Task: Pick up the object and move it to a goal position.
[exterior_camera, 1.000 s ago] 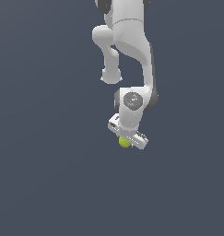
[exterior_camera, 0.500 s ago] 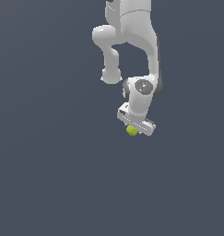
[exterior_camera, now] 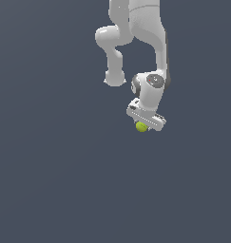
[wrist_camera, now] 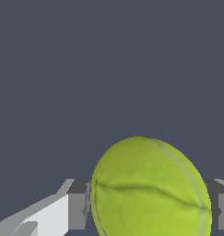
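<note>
Exterior view first: I see the white arm [exterior_camera: 136, 42] reaching down from the top edge, with the hand [exterior_camera: 144, 123] at its lower end, right of centre, over plain grey ground. Its fingers [wrist_camera: 76, 209] are clenched on the yellow-green tennis ball [exterior_camera: 141, 126], which the wrist view shows pinched from both sides, seam visible.

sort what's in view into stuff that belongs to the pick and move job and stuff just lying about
Part of the job:
- yellow-green ball, gripped between the fingers
- hand, shut on the ball

Just lying about:
- nothing else shows; only the plain dark grey background in both views
</note>
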{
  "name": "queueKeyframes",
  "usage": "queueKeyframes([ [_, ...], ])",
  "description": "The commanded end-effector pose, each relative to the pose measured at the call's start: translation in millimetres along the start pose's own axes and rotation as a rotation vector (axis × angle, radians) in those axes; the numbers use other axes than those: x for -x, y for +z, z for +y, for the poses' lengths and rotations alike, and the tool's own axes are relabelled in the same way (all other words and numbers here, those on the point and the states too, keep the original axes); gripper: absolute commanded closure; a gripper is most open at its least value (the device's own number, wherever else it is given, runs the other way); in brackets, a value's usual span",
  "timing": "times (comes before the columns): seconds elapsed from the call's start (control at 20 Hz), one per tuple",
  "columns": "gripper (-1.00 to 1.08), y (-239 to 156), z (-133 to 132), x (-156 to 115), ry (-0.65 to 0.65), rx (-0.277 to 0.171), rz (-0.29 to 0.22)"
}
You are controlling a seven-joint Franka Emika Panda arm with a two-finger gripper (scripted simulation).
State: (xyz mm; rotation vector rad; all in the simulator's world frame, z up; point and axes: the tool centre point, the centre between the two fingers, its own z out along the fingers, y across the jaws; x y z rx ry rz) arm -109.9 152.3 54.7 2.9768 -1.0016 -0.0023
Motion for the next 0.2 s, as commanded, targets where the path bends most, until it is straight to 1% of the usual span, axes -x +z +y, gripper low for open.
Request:
queueKeyframes([
  [0.0, 1.08, -1.2, -0.1, 7.1, 0.001, -0.001, 0.001],
  [0.15, 1.08, -1.4, -0.2, 10.0, 0.001, -0.001, 0.001],
])
